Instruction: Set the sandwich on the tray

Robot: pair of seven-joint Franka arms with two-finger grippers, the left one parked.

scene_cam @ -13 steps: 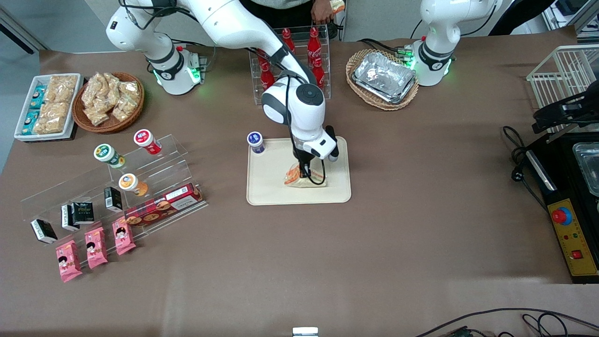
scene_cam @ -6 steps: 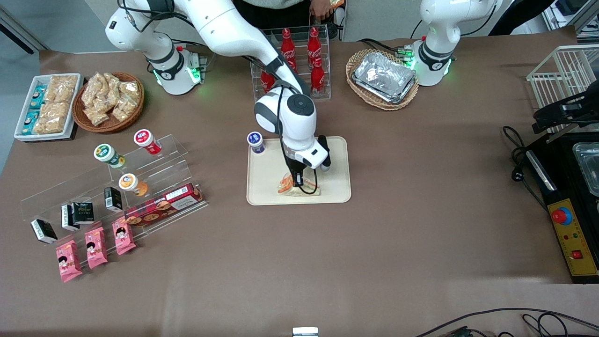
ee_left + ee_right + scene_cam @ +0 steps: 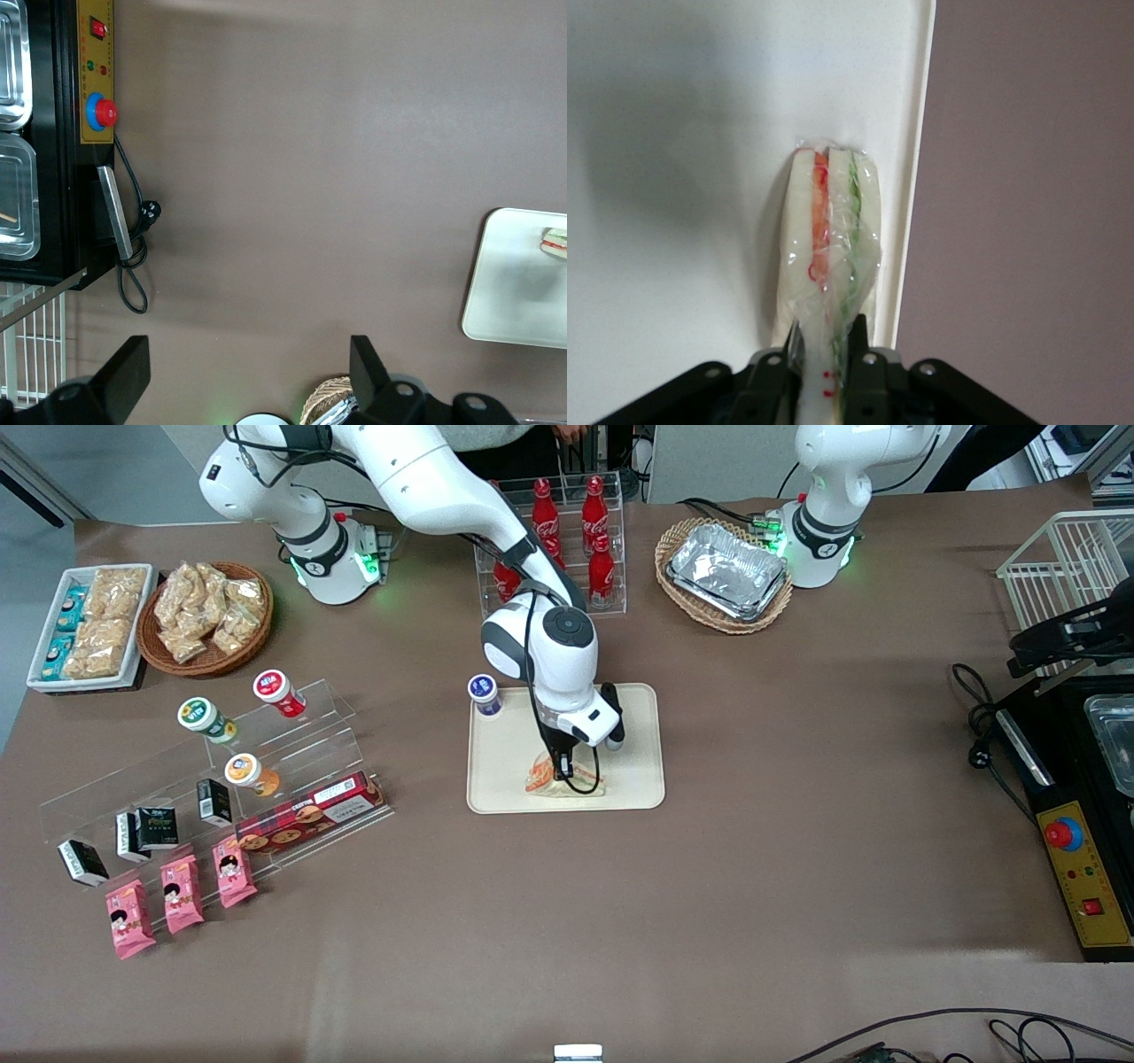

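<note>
The sandwich (image 3: 560,779), a clear-wrapped wedge with pale bread and an orange and green filling edge, stands on edge on the cream tray (image 3: 633,779), close to the rim nearest the front camera. My gripper (image 3: 563,765) reaches down onto it from above and is shut on it. In the right wrist view the sandwich (image 3: 828,243) sits pinched between the two black fingers (image 3: 864,350), its filling edge facing the camera, right beside the rim of the tray (image 3: 673,204). The left wrist view catches one corner of the sandwich (image 3: 555,242) on the tray (image 3: 514,292).
A blue-lidded cup (image 3: 485,693) stands at a tray corner. A clear rack of red cola bottles (image 3: 549,540) and a wicker basket of foil trays (image 3: 725,574) stand farther from the camera. A clear stepped shelf of cups and boxes (image 3: 221,779) and pink snack packets (image 3: 177,895) lie toward the working arm's end.
My gripper has carried the sandwich a little nearer the front camera and lower, from the tray's middle to near its rim. In the last half second it barely moved.
</note>
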